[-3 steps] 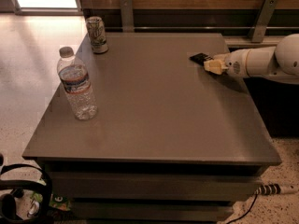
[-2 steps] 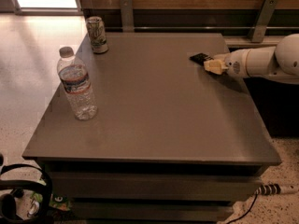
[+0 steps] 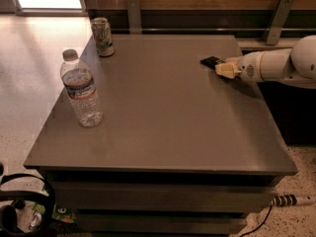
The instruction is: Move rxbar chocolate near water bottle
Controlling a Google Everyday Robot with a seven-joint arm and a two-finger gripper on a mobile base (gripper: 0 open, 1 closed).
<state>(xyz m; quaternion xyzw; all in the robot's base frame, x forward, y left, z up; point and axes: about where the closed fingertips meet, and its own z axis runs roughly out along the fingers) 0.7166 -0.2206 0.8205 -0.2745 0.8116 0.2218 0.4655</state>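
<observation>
Where the white arm (image 3: pixel 284 65) comes in from the right edge, it lies almost level, low over the grey table (image 3: pixel 163 122), and reaches toward the left. Its thick rounded segment narrows to the gripper (image 3: pixel 224 69), which is pale yellow at the tip and sits over the far right part of the table top. The rxbar chocolate (image 3: pixel 211 61) is directly at this tip: a small, flat black shape that sticks out to the left of the gripper, low at the table surface. I cannot tell if the gripper is clenched on the bar or only meets it, because the contact place is hidden by the gripper itself.

The water bottle (image 3: pixel 81 90) stands upright near the left edge of the table, well apart from the bar, with most of the table top between them. A soda can (image 3: pixel 102 36) stands upright at the far left corner, behind the bottle. On the floor at the lower right lies a white power strip (image 3: pixel 289 200) with a dark cable. At the lower left there is a black curved band (image 3: pixel 24 196).
</observation>
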